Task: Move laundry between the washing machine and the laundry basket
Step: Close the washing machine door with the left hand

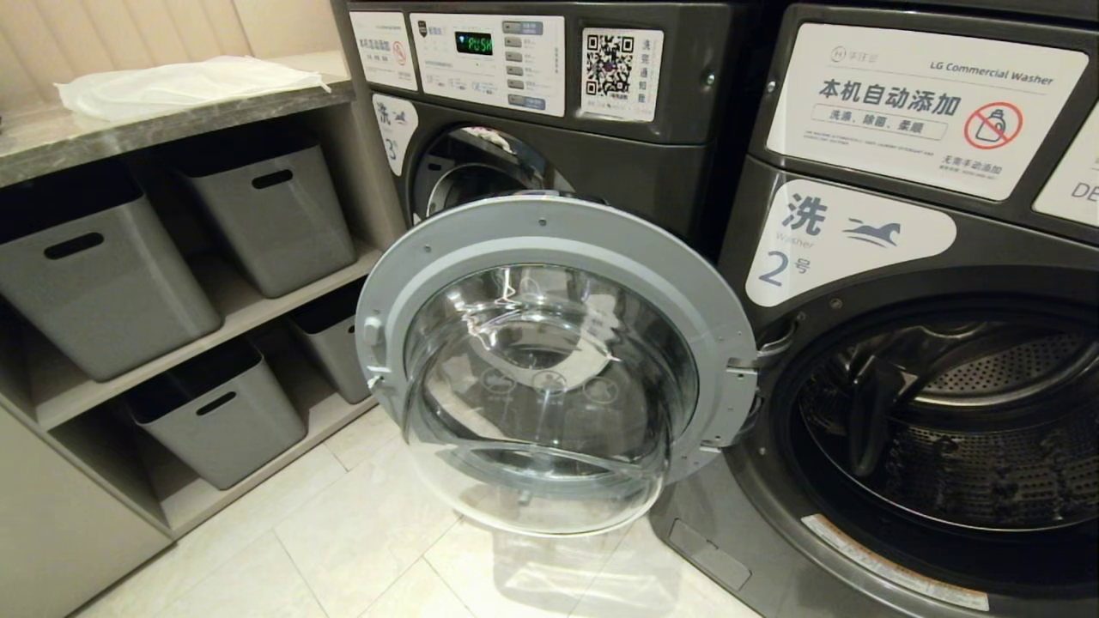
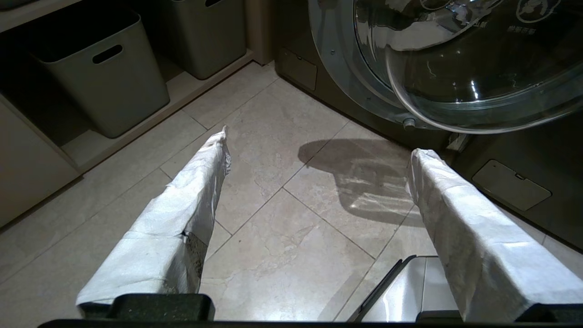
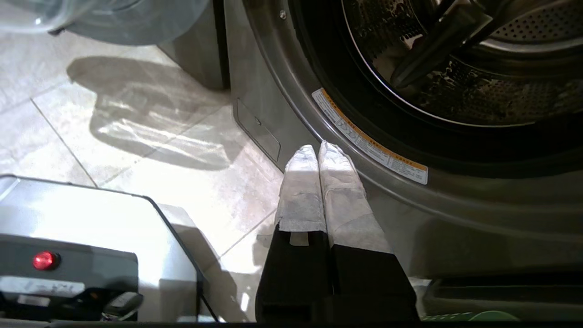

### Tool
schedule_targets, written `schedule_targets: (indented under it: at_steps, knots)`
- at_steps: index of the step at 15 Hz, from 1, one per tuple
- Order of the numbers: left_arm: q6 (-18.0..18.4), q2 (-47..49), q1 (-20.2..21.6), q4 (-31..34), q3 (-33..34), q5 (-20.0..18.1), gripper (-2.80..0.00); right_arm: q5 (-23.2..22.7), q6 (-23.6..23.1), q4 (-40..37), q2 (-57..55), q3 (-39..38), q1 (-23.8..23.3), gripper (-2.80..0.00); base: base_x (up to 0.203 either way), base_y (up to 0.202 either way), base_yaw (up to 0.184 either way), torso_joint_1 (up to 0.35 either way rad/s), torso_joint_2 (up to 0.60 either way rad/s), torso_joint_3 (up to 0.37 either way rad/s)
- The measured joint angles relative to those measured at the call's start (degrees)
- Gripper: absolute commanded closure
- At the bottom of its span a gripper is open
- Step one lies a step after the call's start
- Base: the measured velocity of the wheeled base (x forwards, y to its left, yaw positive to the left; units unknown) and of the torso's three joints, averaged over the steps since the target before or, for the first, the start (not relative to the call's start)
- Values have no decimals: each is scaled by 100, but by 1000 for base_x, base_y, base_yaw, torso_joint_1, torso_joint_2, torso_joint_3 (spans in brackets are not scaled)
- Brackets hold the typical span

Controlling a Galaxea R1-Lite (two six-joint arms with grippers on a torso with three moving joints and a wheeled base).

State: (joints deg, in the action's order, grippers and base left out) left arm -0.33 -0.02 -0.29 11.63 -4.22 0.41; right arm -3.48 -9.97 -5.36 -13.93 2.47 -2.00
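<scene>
The dark washing machine marked 2 (image 1: pixel 859 232) stands at the right, its steel drum (image 1: pixel 953 421) exposed; I see no laundry in it. Its round glass door (image 1: pixel 549 369) is swung wide open to the left. The laundry basket is out of view. Neither arm shows in the head view. My left gripper (image 2: pixel 319 146) is open and empty, low over the floor tiles beside the door's glass bowl (image 2: pixel 478 59). My right gripper (image 3: pixel 319 150) is shut with nothing between its white-wrapped fingers, close in front of the machine's lower rim (image 3: pixel 364 136).
A second washer marked 3 (image 1: pixel 532 103) stands behind the open door. Grey bins (image 1: pixel 266 206) fill the shelves at the left, and a white cloth (image 1: pixel 185 86) lies on the counter above. My silver base (image 3: pixel 91 218) sits on the tiles beside the right gripper.
</scene>
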Motion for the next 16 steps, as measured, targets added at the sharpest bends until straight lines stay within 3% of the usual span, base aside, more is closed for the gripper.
schedule_targets:
  at_steps: [12, 16]
  knots:
    - [0, 0, 2, -1, 0, 0, -280, 104, 356, -77, 1262, -13, 176, 0, 0, 0, 0, 0, 0, 0]
    - [2, 0, 2, 0, 0, 0, -280, 134, 380, 339, 1379, -145, 184, 0, 0, 0, 0, 0, 0, 0]
